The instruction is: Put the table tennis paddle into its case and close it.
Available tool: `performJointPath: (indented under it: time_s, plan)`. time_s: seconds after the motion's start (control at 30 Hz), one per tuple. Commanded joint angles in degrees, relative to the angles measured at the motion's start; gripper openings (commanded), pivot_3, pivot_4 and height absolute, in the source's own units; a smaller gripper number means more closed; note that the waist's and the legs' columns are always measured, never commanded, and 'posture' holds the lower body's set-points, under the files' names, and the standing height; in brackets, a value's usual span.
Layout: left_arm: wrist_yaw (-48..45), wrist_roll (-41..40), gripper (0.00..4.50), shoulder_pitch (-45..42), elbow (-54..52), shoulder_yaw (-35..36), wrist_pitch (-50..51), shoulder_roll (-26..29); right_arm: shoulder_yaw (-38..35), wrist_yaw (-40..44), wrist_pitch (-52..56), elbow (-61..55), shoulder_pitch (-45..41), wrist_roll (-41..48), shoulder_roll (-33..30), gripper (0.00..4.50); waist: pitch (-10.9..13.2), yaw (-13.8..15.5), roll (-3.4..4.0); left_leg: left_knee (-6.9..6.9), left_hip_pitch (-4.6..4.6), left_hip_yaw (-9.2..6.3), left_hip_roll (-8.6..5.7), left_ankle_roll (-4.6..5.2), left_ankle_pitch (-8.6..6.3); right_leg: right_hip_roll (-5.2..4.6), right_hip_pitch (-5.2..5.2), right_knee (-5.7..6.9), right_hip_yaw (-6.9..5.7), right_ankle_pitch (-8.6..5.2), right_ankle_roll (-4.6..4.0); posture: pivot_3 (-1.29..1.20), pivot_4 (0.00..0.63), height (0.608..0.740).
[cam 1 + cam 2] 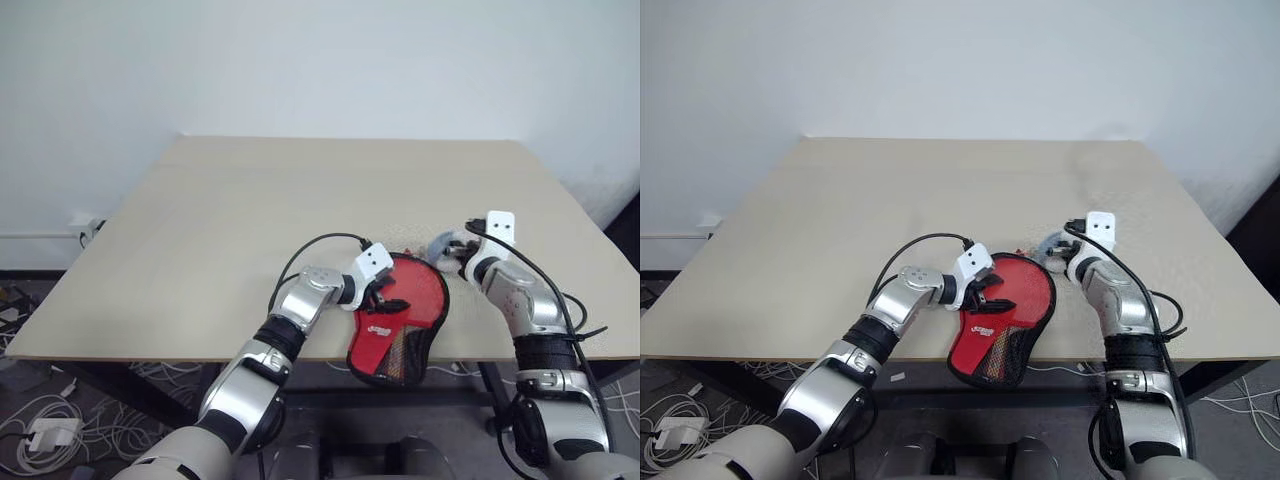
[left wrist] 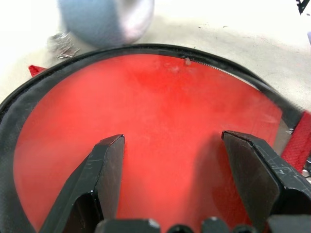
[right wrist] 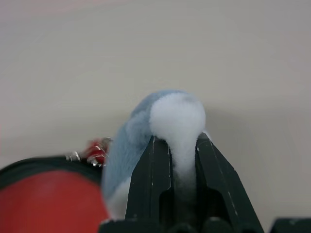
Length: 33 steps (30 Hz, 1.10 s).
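The case [image 1: 400,325] lies at the table's near edge, black-edged, and its mesh handle end hangs past the edge. The table tennis paddle [image 2: 160,107] shows its red face through the case's clear half. My left gripper [image 2: 177,165] is open, its two fingers spread just above that red face. Beside the round end of the case is a blue and white plush charm [image 3: 165,121], next to a metal ring and red tab at the case's rim. My right gripper [image 3: 183,145] is shut on this charm, just right of the case.
The tan table [image 1: 300,200] stretches wide and bare behind the case. Its near edge [image 1: 150,358] runs just under both arms. A white wall stands behind, and cables lie on the floor at the lower left.
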Motion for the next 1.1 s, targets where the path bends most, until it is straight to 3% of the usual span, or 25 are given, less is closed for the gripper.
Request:
performJointPath:
  time_s: [0.03,0.2,0.57,1.1]
  plan:
    - [0.88,0.83,3.39,1.38,2.31,-0.19,2.57,1.02,-2.63,-0.93,-0.19,-0.59,-2.03,-1.07,-3.26,0.07,-0.01,-0.01,0.06,0.00,0.00,0.01,-0.02,0.00,0.00,0.01,0.02,0.01,0.00,0.01,0.01,0.00,0.000,0.724]
    - [1.28,0.63,3.39,1.01,2.74,0.08,2.68,0.42,-0.40,7.50,3.41,-7.99,2.64,0.48,-8.32,0.07,0.00,0.09,0.09,0.00,0.00,-0.04,0.01,0.04,-0.01,0.00,0.01,-0.01,-0.01,-0.02,0.00,0.00,0.000,0.724]
    - [1.45,0.63,3.39,1.33,2.98,0.22,2.67,-0.16,-4.06,25.50,9.25,-22.33,21.66,5.61,-26.39,0.07,0.00,0.40,0.11,0.02,0.01,-0.11,-0.11,0.20,-0.11,-0.30,0.02,-0.04,-0.09,-0.13,0.15,0.00,0.000,0.724]
    - [2.03,0.64,3.39,0.58,4.78,0.58,2.06,-0.98,-6.16,49.17,4.08,-47.52,46.13,15.08,-35.43,0.07,0.07,0.62,-0.06,0.32,0.01,-0.26,-0.33,0.60,-0.35,-0.64,0.23,-0.06,-0.23,-0.22,0.38,0.00,0.000,0.724]
